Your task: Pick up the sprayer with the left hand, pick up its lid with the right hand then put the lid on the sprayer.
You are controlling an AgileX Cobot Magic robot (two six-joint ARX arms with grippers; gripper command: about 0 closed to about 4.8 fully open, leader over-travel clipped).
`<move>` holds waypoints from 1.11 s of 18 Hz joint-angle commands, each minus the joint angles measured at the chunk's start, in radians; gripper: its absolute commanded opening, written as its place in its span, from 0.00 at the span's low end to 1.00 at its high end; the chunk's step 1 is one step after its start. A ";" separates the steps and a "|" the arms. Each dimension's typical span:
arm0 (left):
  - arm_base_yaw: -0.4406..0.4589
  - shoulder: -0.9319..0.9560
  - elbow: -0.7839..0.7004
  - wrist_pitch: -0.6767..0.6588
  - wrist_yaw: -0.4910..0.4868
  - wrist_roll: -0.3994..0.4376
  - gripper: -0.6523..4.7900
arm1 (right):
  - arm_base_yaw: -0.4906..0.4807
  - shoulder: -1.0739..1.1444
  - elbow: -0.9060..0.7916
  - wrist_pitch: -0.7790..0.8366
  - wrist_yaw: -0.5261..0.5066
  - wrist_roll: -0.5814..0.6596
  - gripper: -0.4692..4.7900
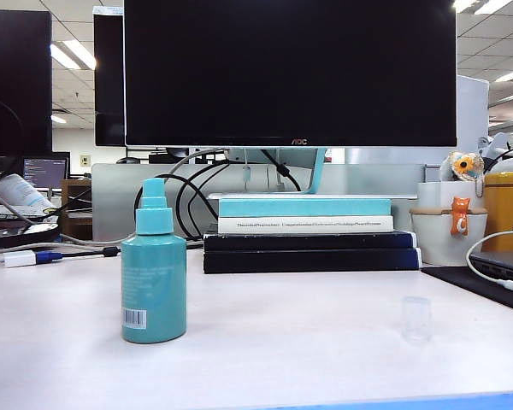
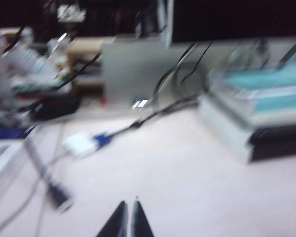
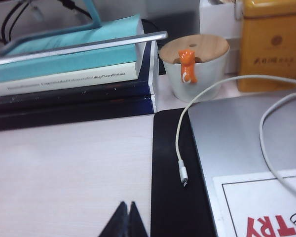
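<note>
- Teal plastic made up the sprayer (image 1: 154, 272), which stood upright on the pale table (image 1: 291, 350), left of the middle, its nozzle bare.
- Its clear lid (image 1: 417, 318) sat well apart on the right, near the black mat (image 1: 474, 280).
- My left gripper (image 2: 128, 217) hung over bare table with its fingers pressed together, holding nothing.
- My right gripper (image 3: 126, 219) was likewise closed and empty, by the mat's edge and the white cable (image 3: 180, 148).
- I judged the bottle stiff, smooth and likely slippery; mid-body, above the barcode label, looked the safest grip.
- I judged the lid light, thin and easily squashed or flicked away; a gentle pinch across its sides would suit.
</note>
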 commanded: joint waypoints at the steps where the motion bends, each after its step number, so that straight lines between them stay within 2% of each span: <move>1: -0.001 -0.002 0.008 0.077 0.053 -0.060 0.17 | 0.001 -0.002 0.035 0.007 0.003 0.018 0.09; 2: -0.001 -0.002 0.045 0.058 0.075 -0.069 0.17 | 0.001 0.002 0.087 -0.001 0.051 0.018 0.08; 4: -0.001 -0.001 0.097 0.045 0.039 -0.080 0.17 | 0.000 0.020 0.129 -0.019 0.112 0.018 0.08; 8: -0.001 0.077 0.231 0.048 0.040 -0.058 0.17 | 0.001 0.211 0.235 0.013 0.099 0.018 0.08; 11: -0.001 0.223 0.270 0.071 0.247 -0.023 0.17 | 0.001 0.402 0.351 0.061 0.021 0.014 0.08; 13: -0.001 0.353 0.272 0.105 0.459 -0.023 0.17 | 0.000 0.536 0.433 0.068 -0.055 -0.003 0.09; 15: -0.004 0.490 0.272 0.143 0.585 -0.023 0.17 | 0.000 0.646 0.491 0.053 -0.172 -0.049 0.09; 17: -0.035 0.605 0.272 0.190 0.662 0.037 0.17 | 0.000 0.726 0.513 0.056 -0.232 -0.055 0.09; 18: -0.081 0.673 0.272 0.200 0.673 0.127 0.18 | 0.000 0.768 0.515 0.063 -0.284 -0.061 0.09; 19: -0.109 0.702 0.272 0.201 0.673 0.165 0.21 | 0.000 0.786 0.516 0.061 -0.317 -0.089 0.09; 20: -0.144 0.732 0.272 0.203 0.673 0.206 0.38 | -0.001 0.805 0.516 0.054 -0.354 -0.124 0.09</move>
